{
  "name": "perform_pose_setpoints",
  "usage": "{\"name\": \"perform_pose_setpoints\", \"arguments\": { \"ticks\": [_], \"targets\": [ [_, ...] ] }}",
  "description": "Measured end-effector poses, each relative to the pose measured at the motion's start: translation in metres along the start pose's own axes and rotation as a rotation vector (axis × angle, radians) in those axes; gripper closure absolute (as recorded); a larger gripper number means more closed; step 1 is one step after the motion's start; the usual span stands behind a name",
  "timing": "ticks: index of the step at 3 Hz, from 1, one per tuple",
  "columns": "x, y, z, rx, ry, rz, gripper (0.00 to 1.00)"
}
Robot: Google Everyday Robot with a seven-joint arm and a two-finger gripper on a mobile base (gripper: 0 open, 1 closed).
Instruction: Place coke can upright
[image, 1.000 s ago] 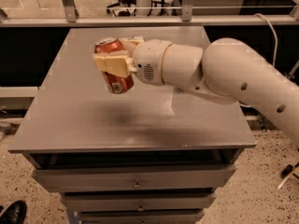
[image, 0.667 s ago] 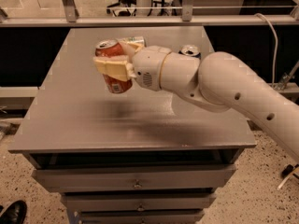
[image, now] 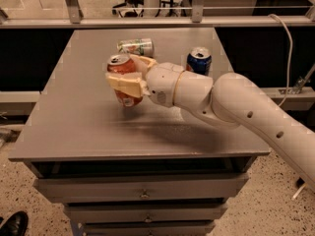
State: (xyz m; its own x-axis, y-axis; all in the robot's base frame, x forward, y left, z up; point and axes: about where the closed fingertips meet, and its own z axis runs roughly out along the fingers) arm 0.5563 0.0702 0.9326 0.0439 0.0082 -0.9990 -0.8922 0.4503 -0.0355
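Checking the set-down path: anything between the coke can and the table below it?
Nothing visible. The gripper, shut on the coke can, holds it over the table. The pale can lies behind it and the blue can stands back right.

Beyond the gripper [image: 127, 78] over the grey table [image: 74, 127], a pale can [image: 135, 46] lies sideways, a blue can [image: 199, 60] stands upright.
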Motion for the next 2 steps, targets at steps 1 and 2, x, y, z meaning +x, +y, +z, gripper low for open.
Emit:
{"name": "perform_pose_setpoints", "arguments": {
  "ticks": [1, 2],
  "targets": [
    [0.012, 0.001, -0.007, -0.014, -0.019, 0.002, 1.00],
    [0.023, 0.004, -0.016, -0.023, -0.026, 0.007, 0.82]
  ]
}}
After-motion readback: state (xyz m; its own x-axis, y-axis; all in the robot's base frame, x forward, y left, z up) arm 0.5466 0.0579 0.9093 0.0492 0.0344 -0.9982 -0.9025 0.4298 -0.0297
